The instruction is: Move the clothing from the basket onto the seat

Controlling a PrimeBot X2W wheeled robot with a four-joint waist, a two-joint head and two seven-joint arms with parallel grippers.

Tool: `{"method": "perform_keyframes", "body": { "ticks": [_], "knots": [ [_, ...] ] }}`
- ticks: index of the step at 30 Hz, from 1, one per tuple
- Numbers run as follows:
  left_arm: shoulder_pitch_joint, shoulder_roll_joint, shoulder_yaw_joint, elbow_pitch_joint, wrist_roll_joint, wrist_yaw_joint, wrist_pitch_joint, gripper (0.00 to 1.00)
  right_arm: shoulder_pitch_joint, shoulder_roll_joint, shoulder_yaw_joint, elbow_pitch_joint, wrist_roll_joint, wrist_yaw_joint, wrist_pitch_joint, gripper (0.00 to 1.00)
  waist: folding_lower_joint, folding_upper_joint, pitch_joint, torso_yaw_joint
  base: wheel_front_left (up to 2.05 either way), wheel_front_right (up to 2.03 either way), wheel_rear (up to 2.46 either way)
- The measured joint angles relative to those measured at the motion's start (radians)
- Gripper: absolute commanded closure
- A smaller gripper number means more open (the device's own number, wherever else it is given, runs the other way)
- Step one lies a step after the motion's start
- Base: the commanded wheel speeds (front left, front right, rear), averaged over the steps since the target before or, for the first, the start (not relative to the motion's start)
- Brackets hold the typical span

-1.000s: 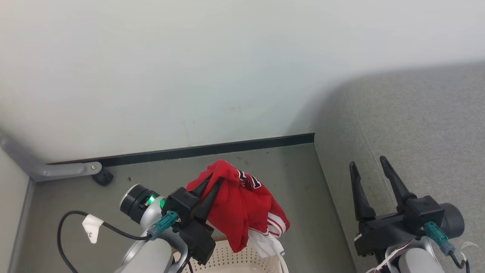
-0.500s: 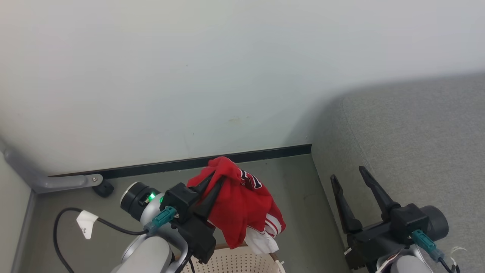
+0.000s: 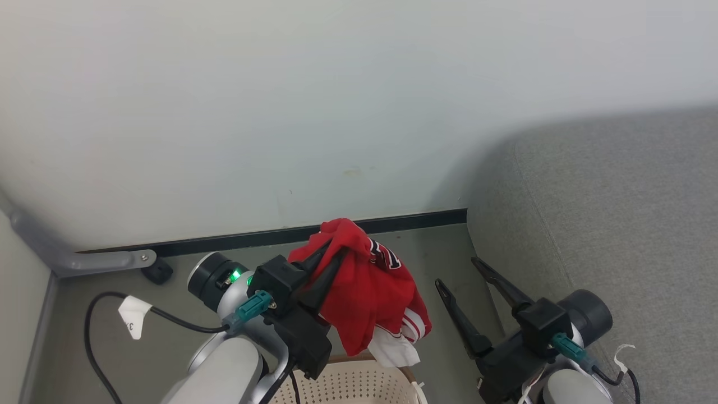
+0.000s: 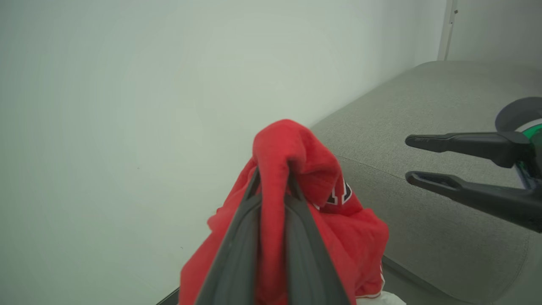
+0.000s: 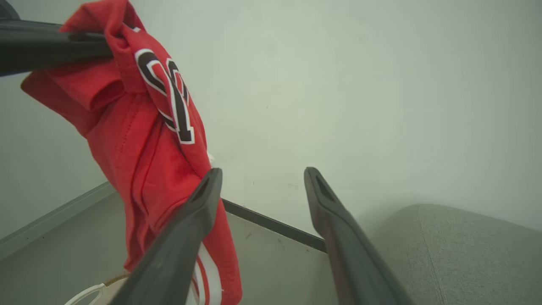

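A: Left gripper, what is it doing?

B: The left gripper (image 4: 273,176) is pinching a fold of the red jersey (image 3: 370,297). Its two fingers are pressing almost together, and the cloth is bulging out above the tips.

A: Where is the jersey hanging?

B: It is hanging in the air from those fingers, above the cream perforated basket (image 3: 348,387) at the bottom edge of the head view. Striped trim (image 3: 412,331) and a piece of white cloth (image 3: 395,352) are dangling just over the basket's brown rim. I cannot tell whether the white piece belongs to the same garment or whether it is touching the rim. Dark numerals (image 5: 169,93) outlined in white are facing the right wrist camera.

A: Right gripper?

B: The right gripper (image 3: 458,272) is gripping nothing. Its fingers are standing spread wide and pointing up beside the jersey, near it but apart in the head view.

A: And the seat?

B: The grey upholstered seat (image 3: 617,196) is lying on the robot's right, against the pale wall (image 3: 280,112). The jersey is hanging apart from it, with grey floor (image 3: 437,247) showing between them.
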Motion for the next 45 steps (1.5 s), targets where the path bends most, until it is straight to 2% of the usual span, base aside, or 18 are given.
{"method": "perform_keyframes", "body": {
  "ticks": [4, 7, 13, 29, 30, 31, 32, 34, 35, 36, 41, 42, 43, 44, 45],
  "knots": [
    [-0.005, -0.001, -0.005, -0.011, -0.003, 0.000, 0.014, 1.00, -0.056, 0.002, 0.066, 0.058, 0.000, 0.000, 0.000, 0.00, 0.0000, 0.0000, 0.005, 0.011, 0.00, 0.00, 0.00],
    [-0.006, -0.001, -0.009, -0.021, -0.024, 0.000, 0.026, 1.00, -0.107, -0.007, 0.172, 0.091, 0.019, 0.001, 0.000, 0.00, 0.0000, 0.0000, 0.009, 0.018, 0.00, 0.00, 0.00],
    [-0.020, -0.003, -0.024, -0.040, -0.029, 0.000, 0.040, 1.00, -0.176, -0.025, 0.309, 0.161, 0.074, 0.001, 0.000, 0.00, 0.0000, 0.0000, 0.018, 0.036, 0.00, 0.00, 0.00],
    [-0.020, 0.007, -0.032, -0.093, -0.044, 0.000, 0.070, 1.00, -0.329, 0.000, 0.509, 0.299, 0.222, 0.001, 0.000, 0.00, 0.0000, 0.0000, 0.036, 0.043, 0.00, 0.00, 0.00],
    [-0.020, 0.007, -0.032, -0.095, -0.044, 0.000, 0.071, 1.00, -0.339, 0.004, 0.521, 0.304, 0.230, 0.001, 0.000, 0.15, 0.0000, 0.0000, 0.038, 0.042, 0.00, 0.00, 0.00],
    [-0.020, 0.007, -0.032, -0.096, -0.044, 0.000, 0.076, 1.00, -0.347, 0.007, 0.532, 0.308, 0.236, 0.001, 0.000, 0.41, 0.0000, 0.0000, 0.039, 0.042, 0.00, 0.00, 0.00],
    [-0.020, 0.006, -0.032, -0.097, -0.044, 0.000, 0.078, 1.00, -0.354, 0.008, 0.545, 0.311, 0.243, 0.001, 0.000, 0.54, 0.0000, 0.0000, 0.041, 0.041, 0.00, 0.00, 0.00],
    [-0.020, 0.006, -0.033, -0.099, -0.044, 0.000, 0.079, 1.00, -0.364, 0.008, 0.570, 0.319, 0.253, 0.001, 0.000, 0.72, 0.0000, 0.0000, 0.043, 0.040, 0.00, 0.00, 0.00],
    [-0.020, 0.006, -0.033, -0.101, -0.044, 0.000, 0.079, 1.00, -0.370, 0.009, 0.578, 0.323, 0.258, 0.001, 0.000, 0.89, 0.0000, 0.0000, 0.045, 0.040, 0.00, 0.00, 0.00],
    [-0.020, 0.006, -0.033, -0.102, -0.044, 0.000, 0.079, 1.00, -0.375, 0.009, 0.585, 0.326, 0.266, 0.001, 0.000, 1.00, 0.0000, 0.0000, 0.046, 0.040, 0.00, 0.00, 0.00],
    [-0.020, 0.008, -0.032, -0.105, -0.046, 0.000, 0.088, 1.00, -0.389, 0.006, 0.605, 0.330, 0.299, 0.001, 0.000, 1.00, 0.0000, 0.0000, 0.050, 0.037, 0.00, 0.00, 0.00],
    [-0.020, 0.009, -0.031, -0.106, -0.048, 0.000, 0.088, 0.98, -0.390, 0.003, 0.604, 0.330, 0.307, 0.001, 0.000, 1.00, 0.0000, 0.0000, 0.051, 0.036, 0.00, 0.00, 0.00],
    [-0.020, 0.009, -0.028, -0.107, -0.052, 0.001, 0.088, 0.61, -0.391, -0.001, 0.603, 0.328, 0.316, 0.001, 0.000, 1.00, 0.0000, 0.0000, 0.051, 0.034, 0.00, 0.00, 0.00],
    [-0.020, 0.009, -0.025, -0.107, -0.055, 0.002, 0.088, 0.14, -0.391, -0.006, 0.601, 0.326, 0.325, 0.001, 0.000, 1.00, 0.0000, 0.0000, 0.052, 0.032, 0.00, 0.00, 0.00],
    [-0.020, 0.010, -0.022, -0.107, -0.055, 0.005, 0.088, 0.14, -0.391, -0.012, 0.597, 0.322, 0.334, 0.001, 0.000, 1.00, 0.0000, 0.0000, 0.052, 0.030, 0.00, 0.00, 0.00]
  ]
}}
